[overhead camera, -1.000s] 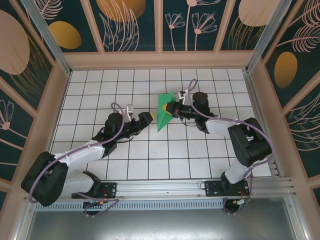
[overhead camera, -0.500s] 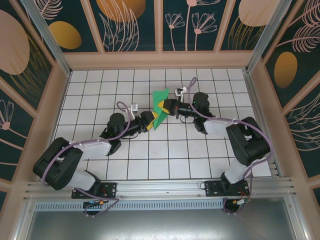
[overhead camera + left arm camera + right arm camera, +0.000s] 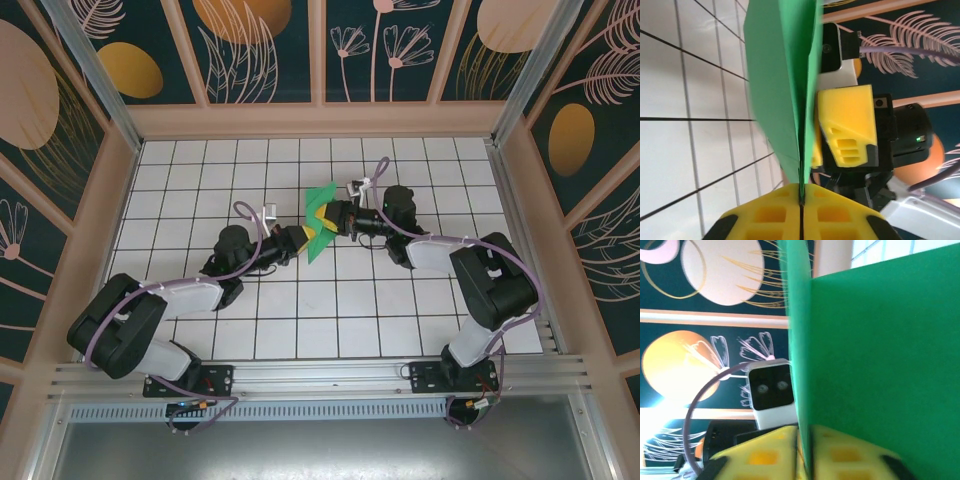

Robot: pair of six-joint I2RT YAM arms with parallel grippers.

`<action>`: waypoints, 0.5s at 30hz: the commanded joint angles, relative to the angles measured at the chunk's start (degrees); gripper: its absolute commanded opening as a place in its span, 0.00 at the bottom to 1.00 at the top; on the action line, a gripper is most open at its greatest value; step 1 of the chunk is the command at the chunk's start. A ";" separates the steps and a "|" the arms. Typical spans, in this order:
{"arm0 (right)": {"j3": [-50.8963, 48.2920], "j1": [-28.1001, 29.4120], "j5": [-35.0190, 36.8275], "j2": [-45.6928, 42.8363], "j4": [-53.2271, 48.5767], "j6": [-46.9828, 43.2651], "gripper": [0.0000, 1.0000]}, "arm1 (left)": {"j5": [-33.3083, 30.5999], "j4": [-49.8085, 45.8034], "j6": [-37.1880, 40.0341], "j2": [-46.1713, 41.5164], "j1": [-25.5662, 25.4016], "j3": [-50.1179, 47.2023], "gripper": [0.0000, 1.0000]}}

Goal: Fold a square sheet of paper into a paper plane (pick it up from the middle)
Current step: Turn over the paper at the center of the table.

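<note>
The square sheet of paper (image 3: 321, 203), bright green, is folded into a pointed paper plane shape and is held up off the tiles mid-table. My left gripper (image 3: 304, 238) is shut on its lower pointed end. In the left wrist view the paper (image 3: 782, 75) runs edge-on into the left gripper (image 3: 801, 200), whose jaws are pressed together. My right gripper (image 3: 332, 217) meets the paper from the right. In the right wrist view the paper (image 3: 880, 350) passes between the jaws of the right gripper (image 3: 805, 432), which stand a little apart. Whether they still pinch it is unclear.
The white grid-tiled table (image 3: 300, 310) is ringed by a low wooden rim and patterned walls (image 3: 260, 50). The two grippers are nearly touching. The right gripper's yellow finger (image 3: 847, 120) sits right behind the paper in the left wrist view.
My left gripper came in from the lower left while open and shut on the paper's lower tip. The right gripper shifted the paper slightly left, and its jaws have eased a little.
</note>
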 commanded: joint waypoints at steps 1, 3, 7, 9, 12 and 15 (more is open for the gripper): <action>1.90 -0.78 1.53 -3.49 -14.72 -11.01 0.36 | -1.82 -11.00 7.98 -2.76 0.28 3.05 0.07; 3.93 -1.05 6.92 -6.17 -27.13 -19.22 0.49 | -4.77 -22.09 13.74 -4.29 0.24 5.26 0.07; 6.02 -1.05 20.09 -11.42 -43.05 -30.51 0.63 | -17.03 -48.42 26.44 -7.55 0.25 11.64 0.07; 5.77 -1.06 25.30 -13.44 -46.25 -33.25 0.67 | -24.36 -59.75 30.86 -7.80 0.20 15.43 0.08; 3.79 -1.02 31.36 -16.11 -47.53 -34.52 0.73 | -34.30 -72.94 34.64 -7.47 -0.02 20.50 0.08; 0.96 -1.02 35.77 -18.40 -46.45 -33.80 0.78 | -45.43 -84.11 36.02 -6.02 -1.06 25.39 0.09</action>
